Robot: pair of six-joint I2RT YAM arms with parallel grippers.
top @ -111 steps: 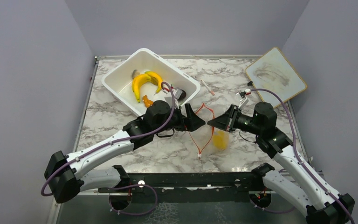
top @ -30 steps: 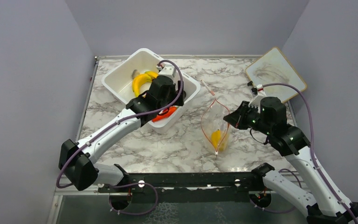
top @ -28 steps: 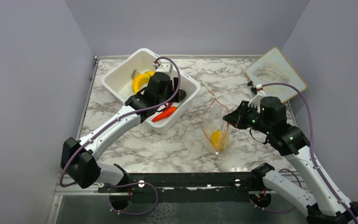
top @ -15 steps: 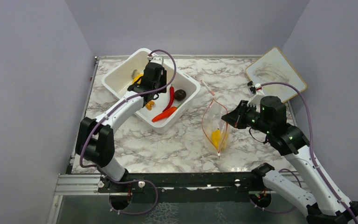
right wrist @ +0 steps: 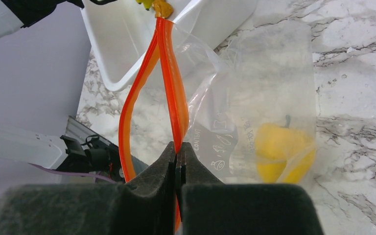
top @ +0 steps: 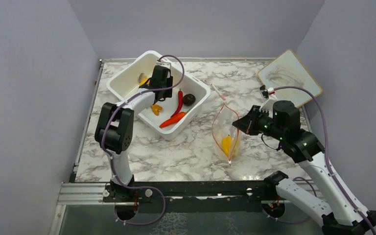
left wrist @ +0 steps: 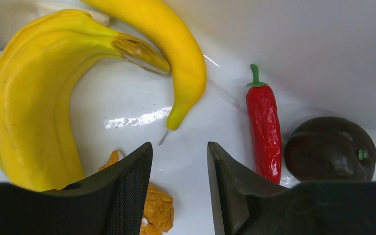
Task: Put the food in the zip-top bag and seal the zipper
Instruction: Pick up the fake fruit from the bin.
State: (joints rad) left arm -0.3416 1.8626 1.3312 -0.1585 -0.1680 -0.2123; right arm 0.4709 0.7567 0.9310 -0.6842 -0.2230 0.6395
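The clear zip-top bag [top: 226, 131] stands on the table with its red-orange zipper [right wrist: 169, 73] gaping open and the yellow pepper [right wrist: 281, 152] inside. My right gripper [right wrist: 178, 147] is shut on one side of the zipper rim and holds it up. My left gripper [left wrist: 179, 147] is open and empty, low inside the white tub [top: 127, 85]. Just ahead of its fingertips lie two yellow bananas [left wrist: 34, 98]. Orange bits [left wrist: 159, 210] lie by its left finger. The red chili [left wrist: 264, 127] and the dark brown fruit [left wrist: 330, 149] lie to its right. The orange carrot [top: 172, 119] lies at the tub's near end.
A wood-framed whiteboard [top: 289, 78] lies at the back right. A small white-and-red stick [top: 218, 91] lies between the tub and the bag. The left arm [top: 127, 105] reaches over the tub's near wall.
My left arm left the bag, swung into the tub and moved toward its back left, uncovering the chili, carrot and dark fruit. My right gripper has held the bag's rim up steadily.
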